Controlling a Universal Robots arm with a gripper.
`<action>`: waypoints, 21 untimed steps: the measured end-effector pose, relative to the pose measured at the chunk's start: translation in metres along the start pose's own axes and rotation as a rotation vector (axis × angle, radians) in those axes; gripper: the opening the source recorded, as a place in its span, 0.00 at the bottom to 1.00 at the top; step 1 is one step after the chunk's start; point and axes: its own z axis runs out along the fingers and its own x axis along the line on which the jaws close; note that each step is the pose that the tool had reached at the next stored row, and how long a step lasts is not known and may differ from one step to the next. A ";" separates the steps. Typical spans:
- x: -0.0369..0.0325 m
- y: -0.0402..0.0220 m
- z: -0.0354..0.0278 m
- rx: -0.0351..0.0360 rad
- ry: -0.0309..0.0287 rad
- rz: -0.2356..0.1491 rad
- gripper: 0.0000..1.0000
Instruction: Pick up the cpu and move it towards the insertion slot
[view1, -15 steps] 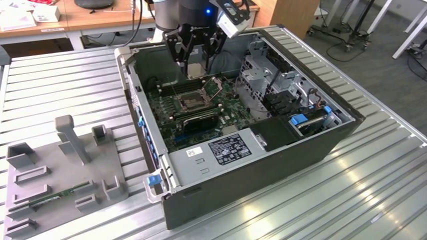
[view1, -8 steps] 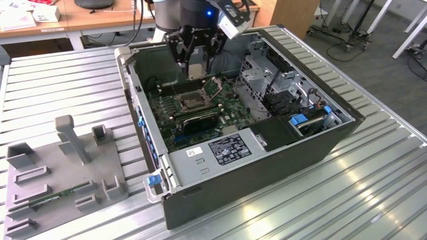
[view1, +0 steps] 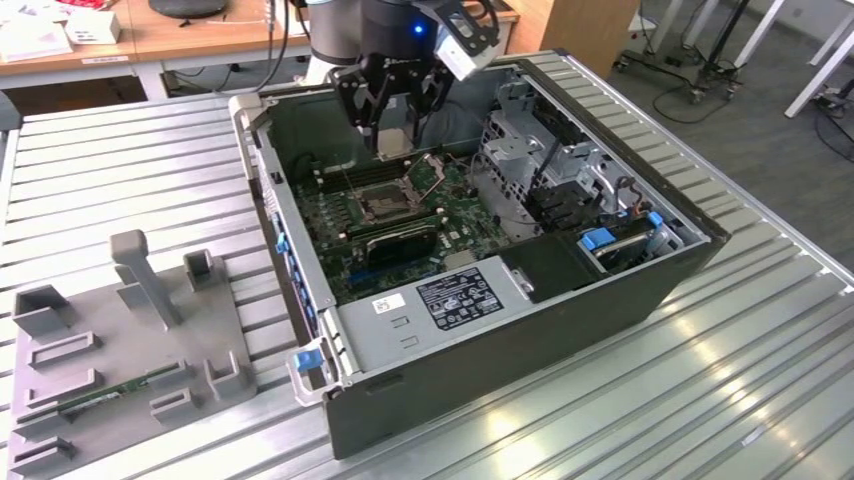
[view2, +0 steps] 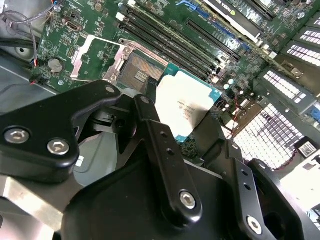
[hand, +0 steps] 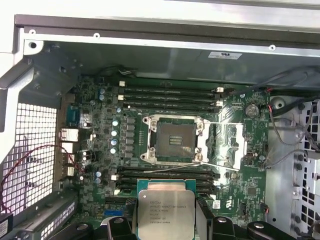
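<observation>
**Carrying the CPU Above the Open Socket**

Gripped between the 2 fingers of the gripper, the cpu is held clear of the board, inside the open computer case. In both wrist views the chip is seen clamped at its edges, its silvery face and printed markings turned toward the cameras.

The insertion slot is seen with its metal frame swung open and its dark centre exposed; in the exterior view it lies on the motherboard just below and in front of the gripper. The chip is near the socket but not yet over its centre, and no contact is visible.

The pick-up is judged complete, and the transfer toward the socket is the step in hand. For the remaining travel, the chip's square outline would have to be kept aligned with the frame, and the raised frame plate and wire lever would have to be cleared.
</observation>
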 end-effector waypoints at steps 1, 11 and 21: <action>0.0000 0.0002 0.0004 -0.0006 -0.0002 0.000 0.55; 0.0000 0.0004 0.0015 -0.0012 0.0000 0.000 0.55; -0.0080 0.0017 0.0033 -0.0012 0.0000 0.000 0.55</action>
